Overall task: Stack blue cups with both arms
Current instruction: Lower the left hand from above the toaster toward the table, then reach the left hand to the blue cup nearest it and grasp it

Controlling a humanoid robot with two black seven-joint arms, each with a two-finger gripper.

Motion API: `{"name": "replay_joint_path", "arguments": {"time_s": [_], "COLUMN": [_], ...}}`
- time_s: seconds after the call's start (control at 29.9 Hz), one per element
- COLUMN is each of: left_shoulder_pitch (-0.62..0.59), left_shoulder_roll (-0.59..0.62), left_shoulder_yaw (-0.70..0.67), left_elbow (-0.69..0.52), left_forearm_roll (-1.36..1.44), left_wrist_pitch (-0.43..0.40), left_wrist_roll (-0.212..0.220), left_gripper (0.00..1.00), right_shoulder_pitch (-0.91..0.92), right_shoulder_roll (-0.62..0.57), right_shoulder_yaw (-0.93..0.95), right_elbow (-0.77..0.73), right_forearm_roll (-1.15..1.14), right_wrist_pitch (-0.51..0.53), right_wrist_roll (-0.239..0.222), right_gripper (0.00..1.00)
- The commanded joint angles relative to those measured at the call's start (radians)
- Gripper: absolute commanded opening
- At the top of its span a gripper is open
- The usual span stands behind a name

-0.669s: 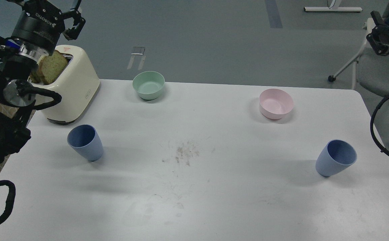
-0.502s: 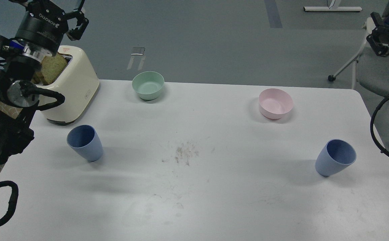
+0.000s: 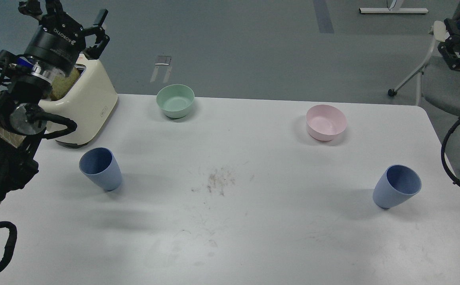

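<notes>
my left gripper (image 3: 69,16) hangs high at the far left with its jaws spread apart and nothing between them, above the top of the cream toaster (image 3: 85,107), which my wrist partly hides. my right gripper (image 3: 457,47) shows only at the right edge, dark and cut off by the frame, so i cannot tell whether its jaws are apart or together; it is off the table, over the grey floor near a chair (image 3: 432,75). the two blue cups stand upright on the white table (image 3: 230,237), well apart from each other and from both of my grippers. the left blue cup (image 3: 101,168) sits on the near left side, just in front of the toaster, its dark inside facing up toward me. the right blue cup (image 3: 397,186) sits near the right edge of the table, open mouth up as well. farther back, the pale green bowl (image 3: 175,101) rests near the far edge to the right of the toaster, and the pale pink bowl (image 3: 326,122) rests on the far right side, behind the right blue cup. a patch of brownish scuffs (image 3: 218,180) lies between the two cups, near the middle of the table.
</notes>
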Motion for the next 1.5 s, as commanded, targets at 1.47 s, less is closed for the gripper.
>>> {"name": "replay_joint_path", "arguments": {"time_s": [1.47], "left_shoulder_pitch": [0.39], "left_shoulder_roll": [0.543], "left_shoulder_yaw": [0.16], "left_elbow": [-0.52], "left_forearm_roll": [1.596], "left_wrist_pitch": [0.111], "left_wrist_roll": [-0.164], "left_gripper": [0.75], "right_shoulder_pitch": [-0.079], "right_shoulder_roll": [0.017], "right_shoulder_yaw": [0.094], "right_elbow": [-0.004], "right_forearm_roll": [0.051], "right_wrist_pitch": [0.0], "right_wrist_roll": [0.009], "right_gripper": [1.0]}}
